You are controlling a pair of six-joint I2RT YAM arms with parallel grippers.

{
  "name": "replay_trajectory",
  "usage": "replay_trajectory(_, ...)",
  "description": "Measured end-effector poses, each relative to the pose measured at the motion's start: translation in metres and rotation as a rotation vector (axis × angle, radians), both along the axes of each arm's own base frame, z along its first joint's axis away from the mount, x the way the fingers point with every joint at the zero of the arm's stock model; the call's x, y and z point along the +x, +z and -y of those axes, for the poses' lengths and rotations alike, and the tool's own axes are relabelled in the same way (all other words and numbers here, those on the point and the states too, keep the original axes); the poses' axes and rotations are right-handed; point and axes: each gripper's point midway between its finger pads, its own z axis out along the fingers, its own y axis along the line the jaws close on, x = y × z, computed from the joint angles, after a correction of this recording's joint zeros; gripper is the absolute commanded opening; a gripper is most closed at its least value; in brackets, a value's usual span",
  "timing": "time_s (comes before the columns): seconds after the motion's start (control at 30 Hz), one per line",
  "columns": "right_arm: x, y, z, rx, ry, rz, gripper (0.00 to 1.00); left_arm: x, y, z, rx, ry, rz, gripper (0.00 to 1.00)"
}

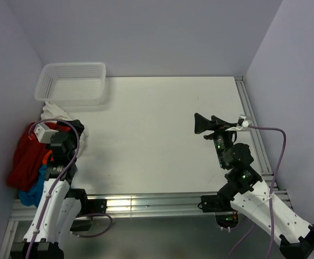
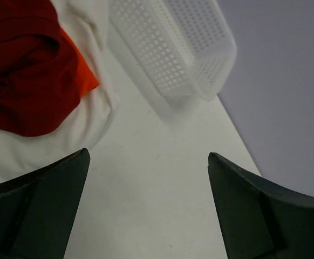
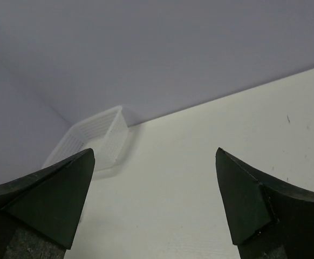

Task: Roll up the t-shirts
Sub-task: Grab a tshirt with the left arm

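Your basket (image 1: 70, 82) sits in the far left corner of the table (image 1: 162, 135), open side up, and from above you look straight down onto its mesh floor. The shirts (image 1: 30, 156) lie outside it, heaped along the table's left edge on the near side of the basket.

The white shirt (image 1: 57, 112) is the farthest of the heap and reaches the basket's near wall. You cannot tell whether it touches. The red shirt (image 1: 23, 159) is bunched over the middle, against the left wall (image 1: 11, 81). The orange shirt (image 1: 47, 157) peeks out between the red one and your left arm (image 1: 52, 205). The blue shirt (image 1: 37, 189) lies at the near end, beside that arm.

Your left gripper (image 2: 146, 199) hangs over bare table just beside the white shirt's edge. Its jaws are spread wide with nothing between them. The basket is ahead of it and a little to its right.

Your right gripper (image 1: 204, 120) is raised over the right half of the table, well apart from the shirts. Its jaws are also wide apart and it grasps nothing. It points towards the far left corner, so the basket shows far off by its left finger.

In the way, the left arm's wrist and its purple cable (image 1: 76, 148) cross the heap's right side in the top view and hide part of the cloth there. The wall stands close on the heap's other side.
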Motion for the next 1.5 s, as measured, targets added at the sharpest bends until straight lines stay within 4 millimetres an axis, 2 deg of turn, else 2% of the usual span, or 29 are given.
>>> replay_trajectory(0.13, -0.001, 0.008, 0.001, 0.027, -0.003, 0.033, 1.00, 0.002, -0.014, -0.010, 0.015, 0.058, -0.093, 0.95)
replay_trajectory(0.23, 0.005, 0.007, -0.004, 0.028, 0.000, 0.031, 1.00, 0.005, -0.007, -0.026, 0.030, 0.155, -0.169, 0.94)
replay_trajectory(0.37, 0.019, -0.012, -0.020, -0.015, 0.030, -0.029, 1.00, 0.011, 0.016, -0.048, 0.032, 0.311, -0.202, 0.93)
replay_trajectory(0.47, 0.029, -0.026, -0.035, -0.051, 0.067, -0.080, 1.00, 0.014, 0.017, -0.058, 0.031, 0.386, -0.216, 0.91)
replay_trajectory(0.6, 0.033, -0.037, -0.048, -0.064, 0.113, -0.115, 1.00, 0.020, -0.003, -0.066, 0.041, 0.425, -0.277, 0.88)
replay_trajectory(0.83, 0.030, -0.020, -0.054, -0.026, 0.151, -0.059, 1.00, 0.026, -0.059, -0.102, -0.018, 0.590, -0.447, 0.89)
replay_trajectory(1.0, 0.028, -0.010, -0.056, -0.007, 0.166, -0.024, 1.00, 0.023, -0.102, -0.121, -0.098, 0.639, -0.555, 0.85)
replay_trajectory(1.07, 0.027, -0.008, -0.056, -0.003, 0.171, -0.017, 1.00, 0.024, -0.113, -0.128, -0.131, 0.659, -0.579, 0.78)
replay_trajectory(1.1, 0.027, -0.007, -0.057, -0.002, 0.174, -0.015, 1.00, 0.025, -0.117, -0.130, -0.142, 0.665, -0.585, 0.71)
replay_trajectory(1.13, 0.027, -0.006, -0.057, -0.001, 0.178, -0.012, 1.00, 0.026, -0.119, -0.131, -0.153, 0.671, -0.586, 0.29)
replay_trajectory(1.17, 0.027, -0.006, -0.058, 0.001, 0.181, -0.010, 1.00, 0.027, -0.120, -0.131, -0.166, 0.678, -0.579, 0.15)
replay_trajectory(1.2, 0.026, -0.005, -0.059, 0.003, 0.184, -0.008, 1.00, 0.026, -0.120, -0.130, -0.170, 0.682, -0.581, 0.05)
replay_trajectory(1.23, 0.026, -0.004, -0.059, 0.004, 0.185, -0.006, 1.00, 0.025, -0.120, -0.131, -0.182, 0.693, -0.573, 0.01)
replay_trajectory(1.5, 0.026, -0.004, -0.059, 0.005, 0.185, -0.005, 1.00, 0.030, -0.113, -0.124, -0.144, 0.688, -0.563, 0.00)
